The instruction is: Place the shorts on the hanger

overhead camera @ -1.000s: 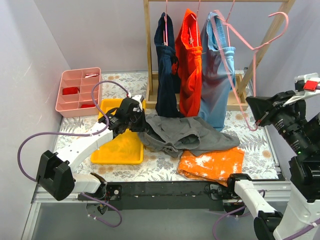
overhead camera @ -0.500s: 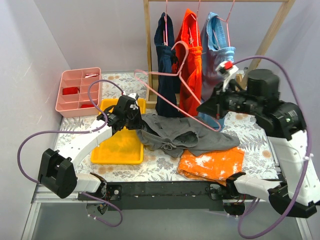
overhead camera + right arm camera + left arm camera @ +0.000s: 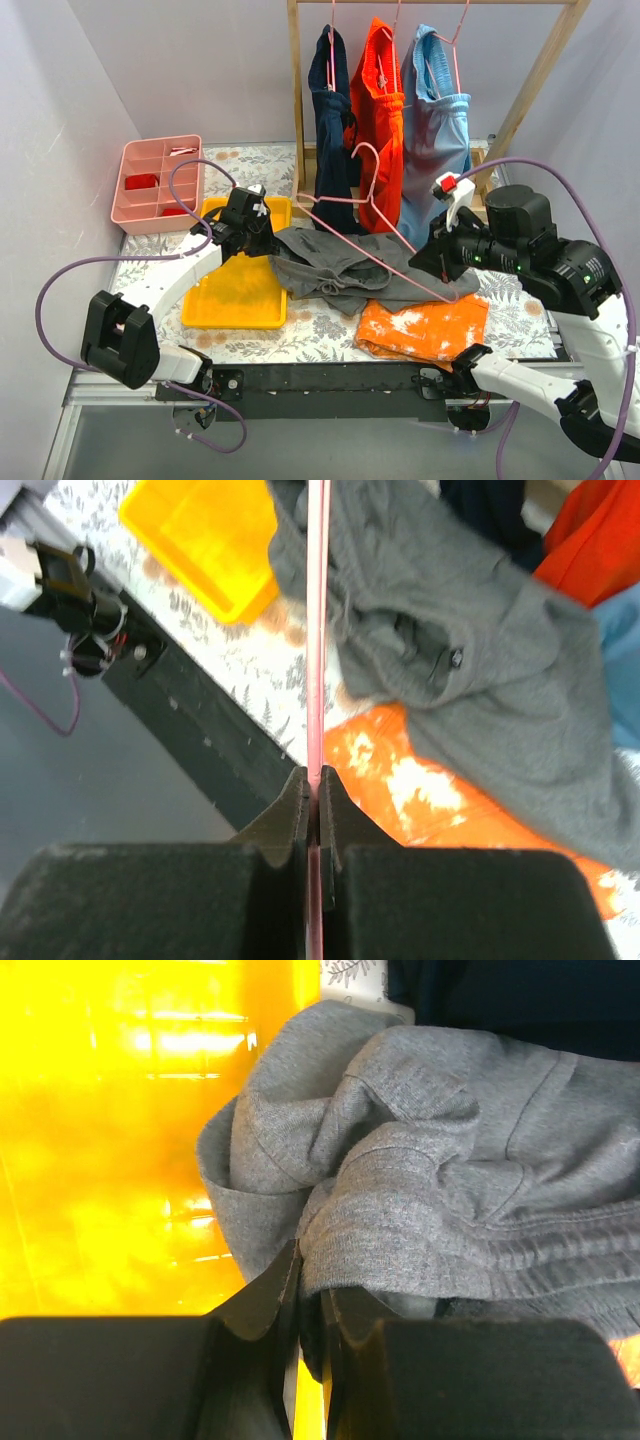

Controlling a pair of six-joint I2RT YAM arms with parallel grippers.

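Your right gripper (image 3: 314, 780) clamps the thin salmon-pink wire hanger (image 3: 317, 630); your left gripper (image 3: 308, 1280) pinches the dark grey soft-fabric shorts (image 3: 350, 262). Threading apparently isn't begun.

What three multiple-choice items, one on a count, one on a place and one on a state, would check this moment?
1. How many garments hang on the wooden rack?
A) two B) three C) five
2. Where are the grey shorts?
A) lying on the table, one edge by the yellow tray B) hanging on the rack C) lifted clear of the table
3. What is the right claw doing?
A) open and empty B) shut on the pink wire hanger C) shut on the shorts

Answers:
1 B: a navy garment, an orange garment and light blue shorts hang there.
2 A: the top view shows them spread on the table, with the left claw pinching the tray-side edge.
3 B: the right wrist view shows the wire clamped in it.
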